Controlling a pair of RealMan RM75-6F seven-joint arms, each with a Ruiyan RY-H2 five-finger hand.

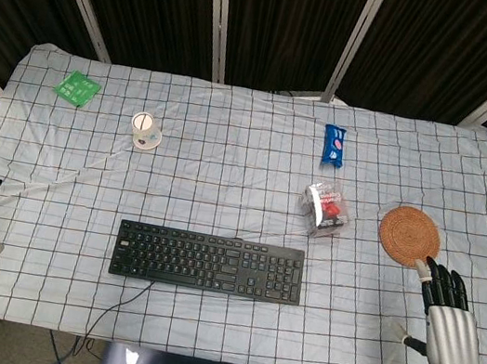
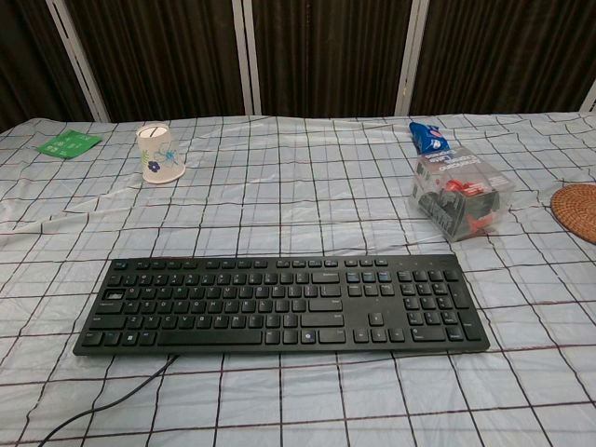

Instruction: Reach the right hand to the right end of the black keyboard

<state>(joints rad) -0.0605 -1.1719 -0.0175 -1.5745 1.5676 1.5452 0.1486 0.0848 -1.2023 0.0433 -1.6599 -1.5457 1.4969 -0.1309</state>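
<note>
So far nothing is done: our right hand point(image 1: 448, 322) rests empty, fingers apart, at the desk's point(image 1: 229, 156) right front corner, well apart from the keyboard point(image 1: 209, 262).

Worktop point(image 1: 227, 170): was covered by a pale cloth with a dark grid pattern, creased in places, and reached across both views.
Black keyboard point(image 1: 208, 263): lay flat near the front edge, long side along that edge, its cable trailing off the front left.
Paper cup point(image 1: 145, 132): stood upside down, left of centre toward the back.
Green packet point(image 1: 77, 89): lay flat near the back left corner.
Blue packet point(image 1: 334, 146): lay right of centre toward the back.
Clear packet point(image 1: 326, 210): held red and black contents, sat just in front of the blue packet.
Woven coaster point(image 1: 409, 235): lay flat near the right edge, right of the clear packet.
</note>
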